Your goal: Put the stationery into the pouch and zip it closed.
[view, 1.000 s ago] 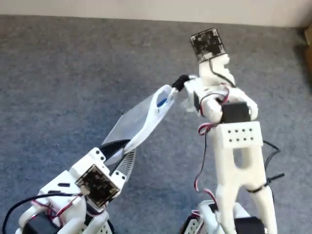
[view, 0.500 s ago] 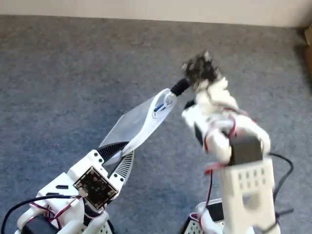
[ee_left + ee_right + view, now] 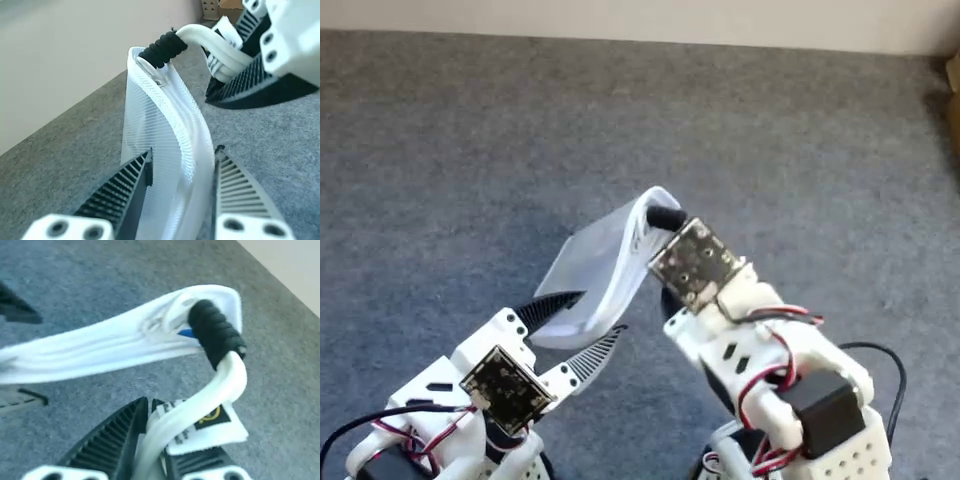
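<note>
A translucent white pouch (image 3: 605,255) hangs above the grey carpet between the two arms. My left gripper (image 3: 578,328) is part open around its near end, with the ribbed mesh (image 3: 165,130) filling the gap between the black fingers (image 3: 125,190). A white pull cord (image 3: 220,385) with a black wrapped end (image 3: 212,330) is tied to the white zip slider (image 3: 175,310) at the pouch's far top corner. My right gripper (image 3: 152,407) is shut on that cord just below a small label (image 3: 210,422). Something blue (image 3: 186,333) shows inside the pouch by the slider.
Grey carpet (image 3: 440,150) spreads on all sides, with a pale wall strip along the far edge (image 3: 620,18). The right arm's white body and red wires (image 3: 780,370) crowd the near right, close to its own camera board (image 3: 505,385).
The right arm has swung down and in toward the left arm, drawing the cord and the pouch's far corner with it. The pouch now bends shorter and rounder.
</note>
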Controlling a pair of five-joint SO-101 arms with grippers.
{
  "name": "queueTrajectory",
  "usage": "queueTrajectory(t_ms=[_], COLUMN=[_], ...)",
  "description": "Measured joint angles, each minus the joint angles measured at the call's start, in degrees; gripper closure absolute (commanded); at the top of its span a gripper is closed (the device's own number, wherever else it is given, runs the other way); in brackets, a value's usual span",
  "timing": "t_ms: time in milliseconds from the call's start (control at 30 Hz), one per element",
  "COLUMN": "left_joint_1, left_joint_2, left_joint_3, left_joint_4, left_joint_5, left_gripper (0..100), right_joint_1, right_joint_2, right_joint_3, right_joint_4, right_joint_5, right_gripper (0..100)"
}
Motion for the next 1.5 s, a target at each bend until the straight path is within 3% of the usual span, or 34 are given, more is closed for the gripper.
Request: queueTrajectory(t_ms=[133,400,533,667,833,1000,1233,1500], left_joint_1=[0.4,0.5,0.4,0.4,0.5,0.5,0.6,-2.7], left_joint_2=[0.0,0.0,0.0,0.0,0.0,0.1,0.1,0.1], left_joint_3=[0.8,5.2,5.2,5.2,5.4,5.5,5.5,5.5], left_joint_4=[-0.1,-4.5,-4.9,-4.9,-4.9,-4.9,-3.9,-3.9], left_joint_5=[0.0,0.1,0.1,-0.4,-8.0,-13.3,-22.1,-24.1], left_gripper=[82,96,99,99,99,99,99,99], right_joint_1=[-3.1,-4.0,-4.0,-4.0,-3.9,6.6,24.6,41.1], right_joint_2=[-2.9,-4.2,-4.2,-4.2,-8.0,-14.8,-19.0,-23.6], right_joint_3=[2.1,2.6,2.6,1.9,-4.2,-7.5,-7.6,-0.3], right_joint_4=[0.0,3.0,6.4,12.1,20.7,21.4,21.5,21.6], right_joint_5=[-0.7,-0.9,-1.2,-7.3,-9.7,-9.5,-3.4,1.6], right_gripper=[99.3,98.5,88.7,78.6,78.2,78.1,78.2,78.2])
